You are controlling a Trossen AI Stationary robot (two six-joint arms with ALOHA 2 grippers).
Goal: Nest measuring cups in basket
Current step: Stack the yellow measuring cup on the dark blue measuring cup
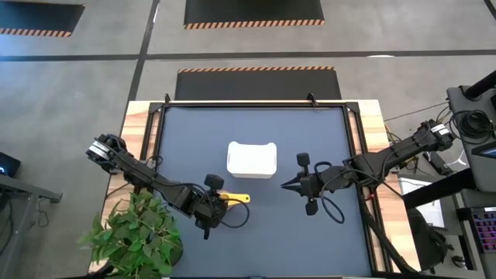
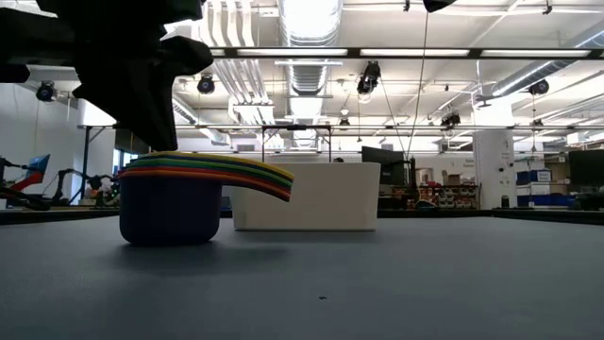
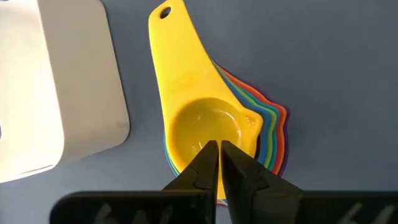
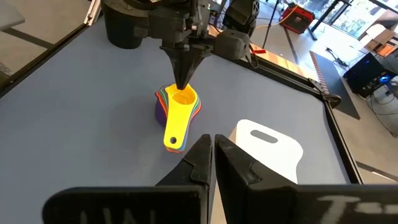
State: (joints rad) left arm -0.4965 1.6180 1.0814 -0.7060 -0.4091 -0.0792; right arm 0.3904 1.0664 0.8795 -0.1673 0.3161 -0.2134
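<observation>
Measuring cups (image 3: 211, 134) already nested in one stack, yellow on top, coloured rims fanned out beneath it, dark blue-purple one at the bottom in the low view (image 2: 170, 212). Stack sits on the bench (image 1: 256, 225), outside the basket (image 1: 252, 159), near its front-left corner, handles pointing right across the bench in the high view.

Left hand (image 3: 217, 158) directly over the stack, fingers pinched together, tips pointing down into the yellow cup's bowl; tips at or just above the bowl, contact cannot be told. Nothing gripped between the fingers. From the right wrist view the same hand (image 4: 182, 84) comes down point-first onto the stack (image 4: 177, 109).

Right hand (image 1: 288, 185) hovers over bare bench, right of the basket and well apart from the cups, fingers clenched together and holding nothing (image 4: 210, 155).

Basket white, low-walled, upright near bench centre; the inside visible from above shows no cups. In the low view it stands behind the stack (image 2: 307, 194).

Potted plant (image 1: 136, 236) at the bench's front-left corner.
</observation>
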